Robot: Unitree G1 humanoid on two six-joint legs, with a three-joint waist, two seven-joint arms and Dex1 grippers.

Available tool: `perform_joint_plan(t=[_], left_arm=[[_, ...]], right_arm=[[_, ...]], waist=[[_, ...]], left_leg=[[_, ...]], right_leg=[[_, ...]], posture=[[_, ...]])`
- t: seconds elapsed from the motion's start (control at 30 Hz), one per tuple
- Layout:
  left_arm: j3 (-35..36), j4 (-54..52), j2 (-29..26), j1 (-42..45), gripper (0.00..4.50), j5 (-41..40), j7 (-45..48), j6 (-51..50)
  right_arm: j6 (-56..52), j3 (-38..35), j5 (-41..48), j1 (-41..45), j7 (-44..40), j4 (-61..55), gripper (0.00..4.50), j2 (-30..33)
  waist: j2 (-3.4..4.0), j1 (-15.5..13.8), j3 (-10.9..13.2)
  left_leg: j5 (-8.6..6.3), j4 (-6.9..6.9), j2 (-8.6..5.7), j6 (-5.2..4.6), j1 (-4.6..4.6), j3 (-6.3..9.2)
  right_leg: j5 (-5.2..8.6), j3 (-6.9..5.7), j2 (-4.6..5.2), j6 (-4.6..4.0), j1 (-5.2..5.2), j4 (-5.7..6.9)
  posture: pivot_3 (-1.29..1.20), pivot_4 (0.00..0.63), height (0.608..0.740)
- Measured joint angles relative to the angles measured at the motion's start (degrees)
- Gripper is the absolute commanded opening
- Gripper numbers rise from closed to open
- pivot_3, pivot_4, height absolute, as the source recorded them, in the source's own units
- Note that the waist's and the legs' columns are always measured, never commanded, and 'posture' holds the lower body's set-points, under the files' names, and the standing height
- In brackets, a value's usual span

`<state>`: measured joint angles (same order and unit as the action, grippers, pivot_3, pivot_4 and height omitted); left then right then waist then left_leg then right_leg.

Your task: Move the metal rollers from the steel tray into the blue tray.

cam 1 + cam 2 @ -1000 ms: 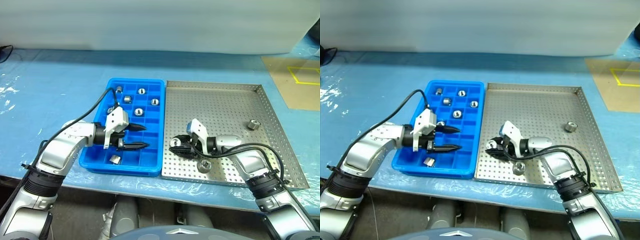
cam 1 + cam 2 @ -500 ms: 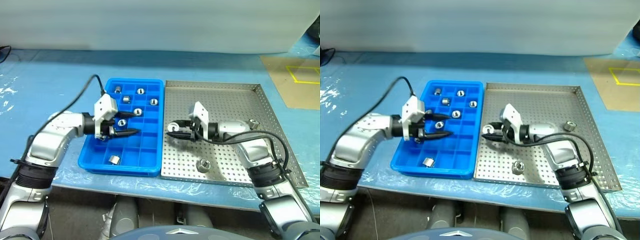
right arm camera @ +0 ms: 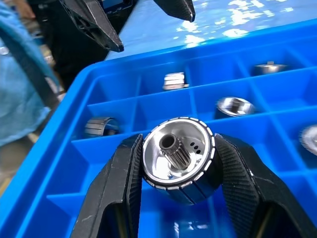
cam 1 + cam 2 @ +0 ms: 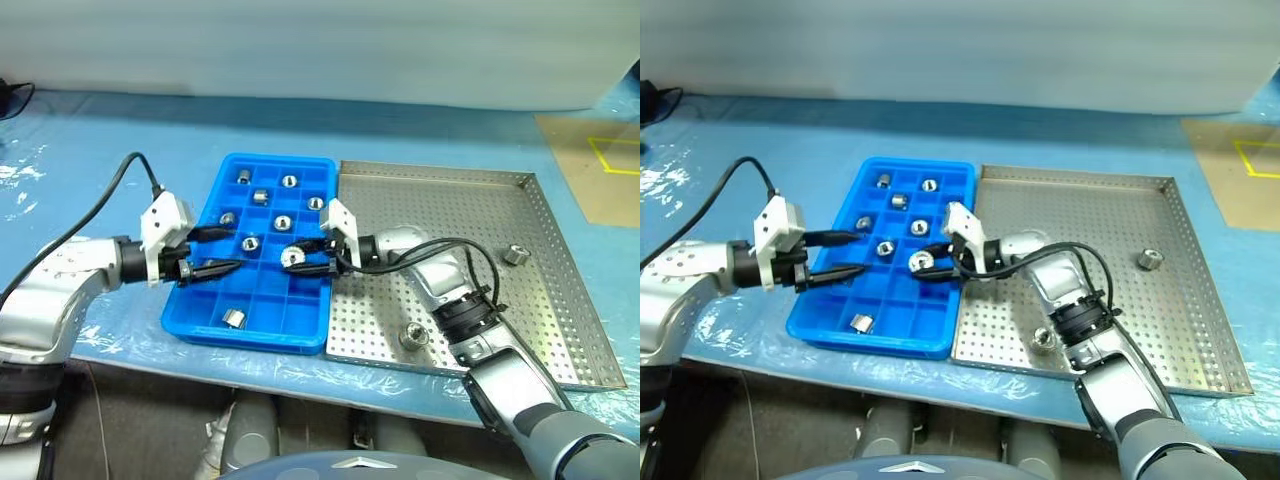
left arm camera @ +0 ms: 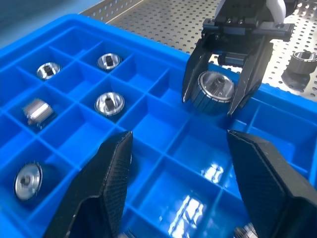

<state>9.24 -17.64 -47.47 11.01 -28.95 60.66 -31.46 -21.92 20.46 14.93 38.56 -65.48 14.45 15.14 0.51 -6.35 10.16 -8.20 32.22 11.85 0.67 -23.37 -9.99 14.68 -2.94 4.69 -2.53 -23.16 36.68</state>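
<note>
Now my right gripper (image 4: 292, 258) has crossed from the steel tray (image 4: 520, 180) to over the blue tray (image 4: 250, 335), pinching a roller (image 4: 291, 257); eight rollers (image 4: 288, 181) sit inside, two at 3 o'clock; my left gripper (image 4: 228, 250) stays spread.

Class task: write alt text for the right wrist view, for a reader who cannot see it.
Two black jaws clamp a shiny ribbed roller over the blue tray, whose compartments behind already hold several rollers. The left gripper hangs open just past the tray's rim.

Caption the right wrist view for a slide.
Right gripper holds a metal roller above the blue tray.
</note>
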Motion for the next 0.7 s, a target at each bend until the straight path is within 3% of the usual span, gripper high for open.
perform_joint_plan(t=[0.2, 0.4, 0.7], left_arm=[[2.8, -7.2, -0.7, -6.5, 3.2, -2.3, -2.9, -2.9], [3.4, -8.9, -0.7, -7.5, 3.2, -3.5, -5.0, -3.7], [-0.4, -6.7, 0.4, -0.8, 3.2, -3.6, -4.8, -3.3]], right_arm=[[1.6, 0.8, -1.1, 2.0, -2.8, 5.2, 1.82, -3.2], [2.7, 0.7, -2.1, 2.6, -2.9, 7.3, 3.78, -4.7], [-0.1, -2.9, -1.2, 3.1, -1.0, 3.4, 3.78, -1.1]], waist=[[-0.03, -1.5, 0.0], [-0.03, -2.5, 0.0], [-0.03, -2.4, 0.0]], left_leg=[[0.03, -0.02, 0.03, 0.07, 0.08, 0.04], [0.05, -0.04, 0.03, 0.1, 0.09, 0.05], [0.17, -0.01, -0.02, 0.3, 0.07, 0.03]], right_leg=[[0.0, 0.0, 0.0, 0.0, 0.05, 0.03], [0.0, 0.0, 0.0, 0.0, 0.05, 0.03], [-0.01, 0.04, 0.0, 0.02, 0.06, 0.05]], posture=[[0.32, 0.15, 0.74], [0.3, 0.15, 0.74], [0.15, 0.15, 0.74]])
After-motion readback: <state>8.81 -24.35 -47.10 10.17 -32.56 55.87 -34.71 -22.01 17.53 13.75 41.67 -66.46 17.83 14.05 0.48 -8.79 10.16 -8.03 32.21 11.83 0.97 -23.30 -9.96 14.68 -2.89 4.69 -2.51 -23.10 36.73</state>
